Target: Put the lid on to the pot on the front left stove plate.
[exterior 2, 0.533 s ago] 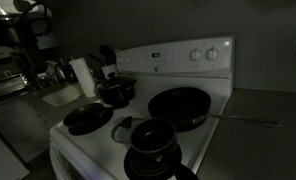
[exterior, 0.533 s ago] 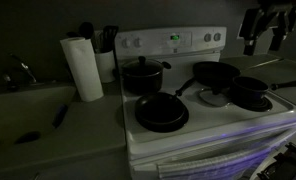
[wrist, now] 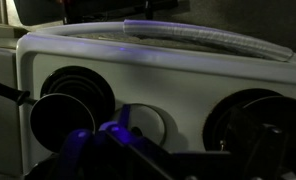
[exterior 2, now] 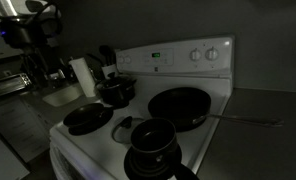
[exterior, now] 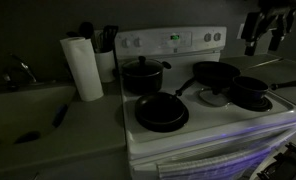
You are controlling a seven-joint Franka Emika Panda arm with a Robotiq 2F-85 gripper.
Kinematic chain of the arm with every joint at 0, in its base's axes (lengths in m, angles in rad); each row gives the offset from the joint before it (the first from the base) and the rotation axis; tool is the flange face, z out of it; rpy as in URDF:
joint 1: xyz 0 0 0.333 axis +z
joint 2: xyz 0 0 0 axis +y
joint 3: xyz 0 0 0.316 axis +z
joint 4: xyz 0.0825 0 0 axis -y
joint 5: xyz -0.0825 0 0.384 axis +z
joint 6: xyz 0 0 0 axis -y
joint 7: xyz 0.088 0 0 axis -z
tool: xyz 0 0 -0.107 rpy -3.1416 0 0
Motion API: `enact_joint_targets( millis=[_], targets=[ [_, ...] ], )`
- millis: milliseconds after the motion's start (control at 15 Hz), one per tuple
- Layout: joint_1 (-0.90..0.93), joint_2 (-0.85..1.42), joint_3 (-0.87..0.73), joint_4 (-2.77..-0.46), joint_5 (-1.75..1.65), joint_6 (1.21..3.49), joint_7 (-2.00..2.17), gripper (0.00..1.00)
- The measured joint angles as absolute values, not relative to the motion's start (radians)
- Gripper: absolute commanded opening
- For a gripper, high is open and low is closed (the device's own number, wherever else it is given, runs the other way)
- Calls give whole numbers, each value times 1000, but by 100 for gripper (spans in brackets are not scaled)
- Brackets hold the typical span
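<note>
The scene is dim. The small greyish lid point(exterior: 213, 97) lies on the white cooker top between the burners. It also shows in an exterior view point(exterior 2: 122, 128) and in the wrist view point(wrist: 138, 125). The small low black pot point(exterior: 250, 92) stands uncovered on a front burner next to the lid, nearest the camera in an exterior view point(exterior 2: 153, 136). The other front stove plate point(exterior: 161, 112) holds a small black frying pan, also seen in an exterior view point(exterior 2: 88, 119). My gripper point(exterior: 265, 40) hangs high above and beside the cooker, far from the lid. Its fingers look apart and empty.
A wide black long-handled pan point(exterior: 216, 72) sits on a back burner behind the lid, and a taller black pot with its own lid point(exterior: 143, 73) on the other. A paper towel roll point(exterior: 85, 68) and a sink counter point(exterior: 38, 120) flank the cooker.
Nothing on the cooker has moved. The gripper stays high beside it, with at most a slight shift.
</note>
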State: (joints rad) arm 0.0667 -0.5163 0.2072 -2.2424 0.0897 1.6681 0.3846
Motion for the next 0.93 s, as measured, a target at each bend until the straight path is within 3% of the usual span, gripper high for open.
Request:
enact_joint_targets(
  millis=[933],
  targets=[
    [36,-511,139,-2321,-22,1838,388,100]
  ],
)
